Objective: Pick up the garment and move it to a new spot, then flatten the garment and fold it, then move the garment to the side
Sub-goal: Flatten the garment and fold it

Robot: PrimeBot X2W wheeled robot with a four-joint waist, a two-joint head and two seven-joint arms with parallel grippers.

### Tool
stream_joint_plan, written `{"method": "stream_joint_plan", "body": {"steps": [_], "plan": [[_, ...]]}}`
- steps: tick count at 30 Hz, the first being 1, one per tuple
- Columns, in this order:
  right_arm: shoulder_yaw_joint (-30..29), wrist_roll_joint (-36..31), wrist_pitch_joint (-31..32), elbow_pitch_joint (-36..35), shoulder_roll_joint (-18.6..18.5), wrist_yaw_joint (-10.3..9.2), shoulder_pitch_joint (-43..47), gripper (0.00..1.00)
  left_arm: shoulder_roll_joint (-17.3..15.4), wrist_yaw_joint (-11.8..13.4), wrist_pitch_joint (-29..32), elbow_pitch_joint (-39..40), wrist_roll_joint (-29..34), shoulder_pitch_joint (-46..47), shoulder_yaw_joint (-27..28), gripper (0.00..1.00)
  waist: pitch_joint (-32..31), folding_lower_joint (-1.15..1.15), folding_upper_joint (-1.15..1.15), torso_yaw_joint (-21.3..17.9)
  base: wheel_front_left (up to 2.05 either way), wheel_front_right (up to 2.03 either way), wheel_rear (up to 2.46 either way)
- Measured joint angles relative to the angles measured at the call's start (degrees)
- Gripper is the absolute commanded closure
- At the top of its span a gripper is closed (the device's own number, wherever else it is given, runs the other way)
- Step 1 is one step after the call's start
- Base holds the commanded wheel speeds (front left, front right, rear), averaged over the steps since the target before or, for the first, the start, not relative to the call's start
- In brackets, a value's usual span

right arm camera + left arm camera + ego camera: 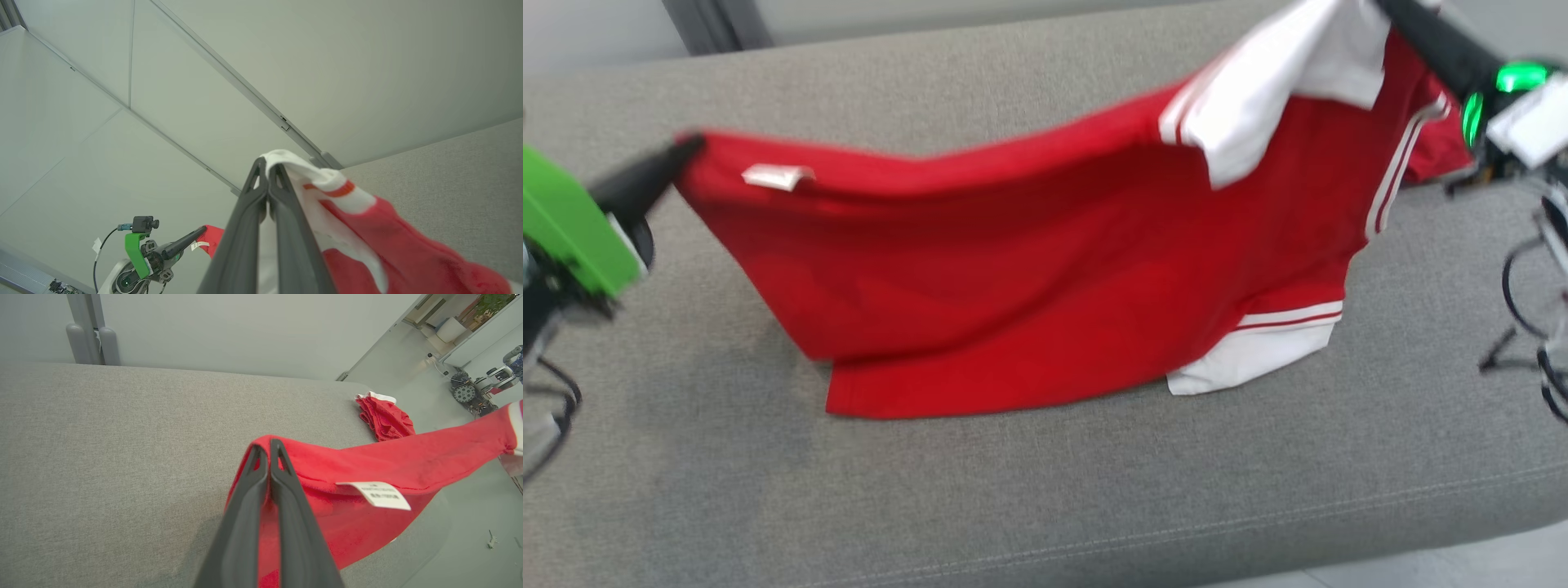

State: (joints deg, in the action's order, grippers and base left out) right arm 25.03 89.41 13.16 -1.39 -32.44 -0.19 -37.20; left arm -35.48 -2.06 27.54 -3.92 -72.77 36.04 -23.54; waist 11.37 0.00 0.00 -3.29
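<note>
The garment [1045, 269] is a red shirt with white sleeves and white stripes. It hangs stretched between my two grippers, and its lower hem rests on the grey padded surface [1045, 506]. My left gripper [690, 149] is shut on the red corner beside a white label [776, 175]. The left wrist view shows those fingers [265, 449] pinching red cloth [367, 465] above the surface. My right gripper [1392, 10], at the top right, is shut on a white sleeve part. In the right wrist view it [267, 163] grips that white cloth [327, 179].
A second crumpled red and white cloth [384, 416] lies at the surface's far edge in the left wrist view. A pale wall [245, 330] stands behind the surface. Floor and wheeled equipment [470, 392] lie beyond its end. The front edge [1339, 563] runs along the bottom.
</note>
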Motion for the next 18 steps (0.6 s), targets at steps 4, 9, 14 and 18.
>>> {"method": "stream_joint_plan", "body": {"steps": [4, 9, 14, 18], "plan": [[-2.19, 0.1, -1.15, 5.56, 5.23, -2.9, -11.73, 1.0, 2.82, 1.27, -2.94, -3.55, 4.09, 11.26, 2.61, 1.0, 2.89, 0.0, 0.0, -0.5, 0.0, 0.0, 0.0], [-7.33, -2.31, -7.89, 9.16, 10.85, -4.27, -26.81, 1.0, 4.66, 1.54, -13.11, -3.61, 11.2, 27.54, 9.26, 1.0, 6.59, 0.0, 0.0, -1.04, 0.0, 0.0, 0.0], [-7.75, -3.96, -12.38, 10.88, 13.96, 0.66, -32.71, 1.0, 8.49, -1.74, -19.39, -5.92, 13.11, 31.23, 9.38, 1.0, 9.38, 0.0, 0.0, -1.27, 0.0, 0.0, 0.0], [-3.46, -5.84, -12.03, 13.25, 13.48, 4.43, -27.44, 1.0, 10.89, -3.07, -20.28, -10.11, 12.85, 23.85, 5.31, 1.0, 9.45, 0.0, 0.0, -0.73, 0.0, 0.0, 0.0]]}}
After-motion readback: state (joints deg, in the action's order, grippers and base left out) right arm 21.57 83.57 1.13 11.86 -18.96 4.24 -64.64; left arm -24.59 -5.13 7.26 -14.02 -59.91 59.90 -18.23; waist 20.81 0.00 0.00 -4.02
